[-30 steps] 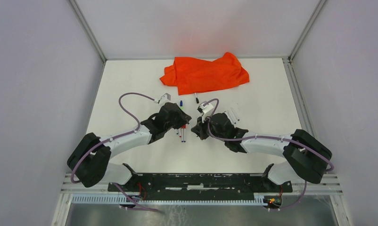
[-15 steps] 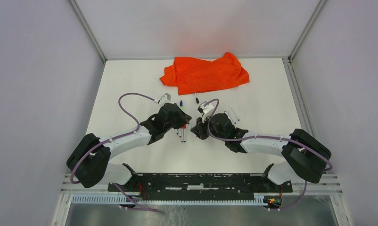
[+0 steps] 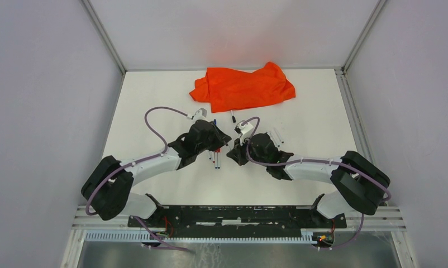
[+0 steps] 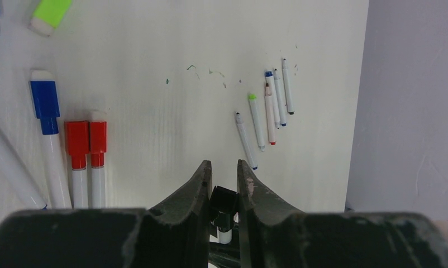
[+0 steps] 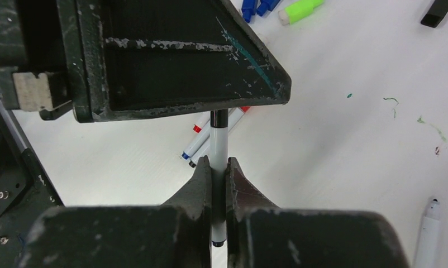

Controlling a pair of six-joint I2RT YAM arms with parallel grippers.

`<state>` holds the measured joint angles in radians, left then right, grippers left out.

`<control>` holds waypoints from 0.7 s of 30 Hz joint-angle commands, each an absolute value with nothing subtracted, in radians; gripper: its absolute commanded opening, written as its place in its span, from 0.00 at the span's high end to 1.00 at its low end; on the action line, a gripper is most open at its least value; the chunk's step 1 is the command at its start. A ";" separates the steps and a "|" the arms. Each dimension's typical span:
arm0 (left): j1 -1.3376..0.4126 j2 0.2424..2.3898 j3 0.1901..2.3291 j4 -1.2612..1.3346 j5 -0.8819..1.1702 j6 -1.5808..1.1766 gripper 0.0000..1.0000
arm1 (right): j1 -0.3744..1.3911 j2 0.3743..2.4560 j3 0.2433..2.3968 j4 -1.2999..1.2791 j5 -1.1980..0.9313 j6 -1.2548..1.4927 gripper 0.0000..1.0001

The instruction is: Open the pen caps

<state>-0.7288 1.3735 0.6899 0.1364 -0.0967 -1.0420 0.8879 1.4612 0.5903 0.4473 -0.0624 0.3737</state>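
The left end effector [image 4: 222, 167] is clenched on a small black plastic cap [image 4: 223, 200]. The right end effector [image 5: 219, 164] grips tightly the thin, smooth white barrel [image 5: 218, 139] of the same pen. On the matte white table [image 4: 155, 111] lie other pens with short cylindrical red caps [image 4: 76, 137] and a blue cap [image 4: 44, 99].

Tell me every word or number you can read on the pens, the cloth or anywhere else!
None: no word, number or brand can be read in any view.
White pen barrels: blank, or print too small to tell.
Pen in the right tool, its black cap in the left tool: blank.
Green scribbles on the table: stray marks, not letters.
Orange cloth: no label shows.
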 commanded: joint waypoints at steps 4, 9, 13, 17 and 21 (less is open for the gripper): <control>-0.732 1.433 0.800 0.102 -0.139 -0.983 0.98 | 0.885 1.470 0.618 0.387 -0.017 0.312 1.00; -0.732 1.487 0.910 -0.016 -0.203 -1.013 0.98 | 0.890 1.476 0.615 0.299 0.134 0.258 1.00; -0.728 1.515 0.983 -0.101 -0.244 -1.045 0.98 | 0.907 1.482 0.614 0.251 0.275 0.237 1.00; -0.729 1.532 1.044 -0.163 -0.283 -1.063 0.98 | 0.924 1.480 0.612 0.215 0.389 0.222 1.00; -0.719 1.551 1.090 -0.216 -0.308 -1.049 0.98 | 0.926 1.472 0.593 0.211 0.418 0.219 1.00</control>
